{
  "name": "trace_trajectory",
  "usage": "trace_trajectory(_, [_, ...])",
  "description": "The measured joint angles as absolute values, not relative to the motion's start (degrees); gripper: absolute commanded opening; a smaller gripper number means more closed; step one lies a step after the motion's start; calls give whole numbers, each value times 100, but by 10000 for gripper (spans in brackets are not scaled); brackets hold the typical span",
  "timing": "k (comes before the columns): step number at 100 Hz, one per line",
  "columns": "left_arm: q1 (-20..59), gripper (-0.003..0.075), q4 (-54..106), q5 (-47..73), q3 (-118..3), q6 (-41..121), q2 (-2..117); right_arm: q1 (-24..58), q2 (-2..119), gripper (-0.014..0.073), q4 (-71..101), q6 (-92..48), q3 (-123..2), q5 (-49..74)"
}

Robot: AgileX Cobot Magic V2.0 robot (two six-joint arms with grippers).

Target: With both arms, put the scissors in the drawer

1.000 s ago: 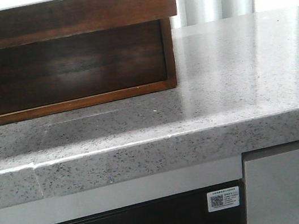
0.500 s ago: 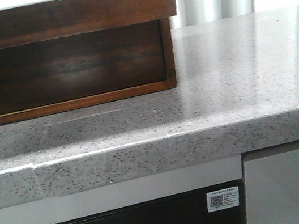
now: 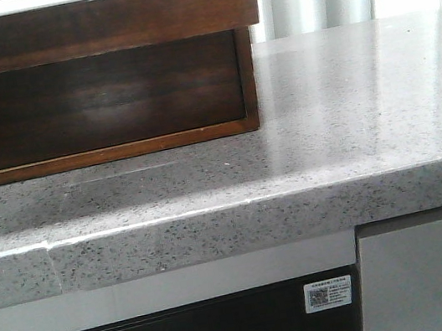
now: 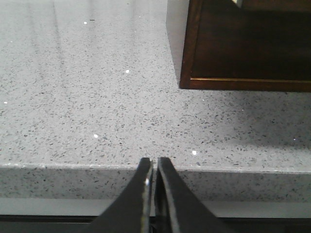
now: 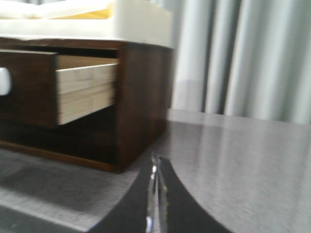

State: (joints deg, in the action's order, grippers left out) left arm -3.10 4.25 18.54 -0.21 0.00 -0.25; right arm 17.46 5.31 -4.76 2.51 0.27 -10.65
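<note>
The scissors are not in any view. The drawer (image 3: 95, 21) stands pulled out of the dark wooden cabinet (image 3: 249, 84), its glossy brown front carrying a white handle. The right wrist view shows the drawer (image 5: 29, 87) from the side, with its pale wooden side wall out of the cabinet (image 5: 141, 97). My left gripper (image 4: 154, 161) is shut and empty over the front edge of the counter (image 4: 87, 107), near the cabinet's corner (image 4: 187, 82). My right gripper (image 5: 156, 158) is shut and empty above the counter, beside the cabinet. Neither gripper shows in the front view.
The cabinet sits on a speckled grey stone counter (image 3: 348, 110). Below its front edge is a dark appliance panel with a QR sticker (image 3: 327, 293) and a grey panel (image 3: 434, 274). Pale curtains (image 5: 243, 58) hang behind. A white object (image 5: 141, 19) lies on the cabinet top.
The front view has shifted by a few pixels. Nothing else has visibly moved.
</note>
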Motion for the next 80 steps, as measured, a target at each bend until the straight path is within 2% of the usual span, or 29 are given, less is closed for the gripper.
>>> trace_trajectory(19, [-310, -20, 425, 1854, -21, 0, -25, 747, 156, -66, -891, 1152, 71, -1120])
trace_trajectory(42, [-310, -20, 425, 1854, -21, 0, -25, -170, 34, -66, -1017, 1339, 71, -738])
trace_trajectory(60, [-310, -20, 425, 1854, -21, 0, -25, -594, -52, -66, -1057, 1363, 71, 350])
trace_trajectory(80, [-310, -20, 425, 1854, -21, 0, -25, -661, -52, -66, -965, 1101, 71, 1472])
